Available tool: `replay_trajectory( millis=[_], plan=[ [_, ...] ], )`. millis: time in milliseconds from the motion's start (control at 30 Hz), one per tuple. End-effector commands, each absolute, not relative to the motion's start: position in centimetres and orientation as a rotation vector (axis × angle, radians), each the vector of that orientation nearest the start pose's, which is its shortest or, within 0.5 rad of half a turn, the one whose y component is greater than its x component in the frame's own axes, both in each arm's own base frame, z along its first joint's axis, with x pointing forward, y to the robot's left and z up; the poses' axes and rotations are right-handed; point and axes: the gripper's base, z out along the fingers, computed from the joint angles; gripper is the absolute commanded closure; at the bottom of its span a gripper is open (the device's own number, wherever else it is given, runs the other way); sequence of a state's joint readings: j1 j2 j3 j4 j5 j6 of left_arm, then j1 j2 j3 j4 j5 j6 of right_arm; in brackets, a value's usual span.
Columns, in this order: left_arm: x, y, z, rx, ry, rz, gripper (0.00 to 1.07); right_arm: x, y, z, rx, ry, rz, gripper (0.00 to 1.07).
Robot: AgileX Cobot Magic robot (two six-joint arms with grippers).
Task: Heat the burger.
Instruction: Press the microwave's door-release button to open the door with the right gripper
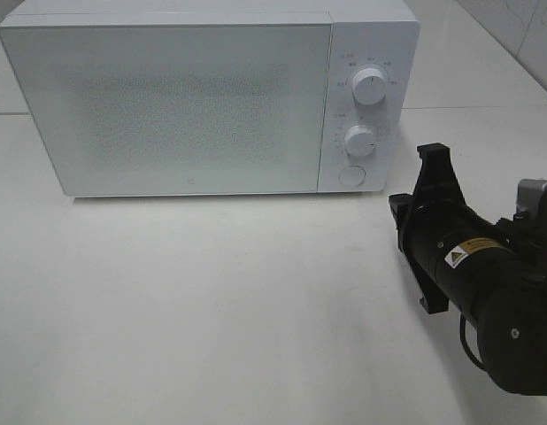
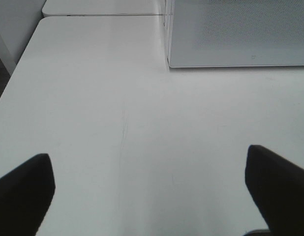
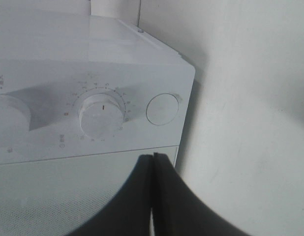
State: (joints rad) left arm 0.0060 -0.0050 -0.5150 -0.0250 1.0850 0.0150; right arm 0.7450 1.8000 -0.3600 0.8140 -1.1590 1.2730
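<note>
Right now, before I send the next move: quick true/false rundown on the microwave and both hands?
1. The microwave is closed. True.
2. The right hand is open. False: its fingers are pressed together, and it holds nothing.
3. The left hand is open above the table. True.
4. The burger sits in front of the microwave. False: no burger shows in any view.
5. The panel has three knobs. False: it has an upper knob, a lower knob and a round button.
</note>
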Motion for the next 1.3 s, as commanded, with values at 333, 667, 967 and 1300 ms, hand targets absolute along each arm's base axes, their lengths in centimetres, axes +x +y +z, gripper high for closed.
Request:
replay_trajectory(
  millis=[333,667,967,1300],
  plan=[
    [-1.1,-0.3,28.1,0.009,2.019,-0.029,0.09,23.7,13.4,11.9,1.400,1.413,0.986,1.07],
    [-1.1,-0.3,28.1,0.009,2.019,-0.029,0.09,26.0,14.7,10.6,1.440,1.387,1.005,1.07],
    [-1.1,-0.3,28.1,0.009,2.019,-0.029,0.09,28.5,15.0,10.3,1.487,1.395,1.006,1.07],
    [-1.1,-0.3,28.1,0.009,2.019,-0.028,0.09,30.7,15.4,9.3,1.505,1.396,0.998,1.07]
  ],
)
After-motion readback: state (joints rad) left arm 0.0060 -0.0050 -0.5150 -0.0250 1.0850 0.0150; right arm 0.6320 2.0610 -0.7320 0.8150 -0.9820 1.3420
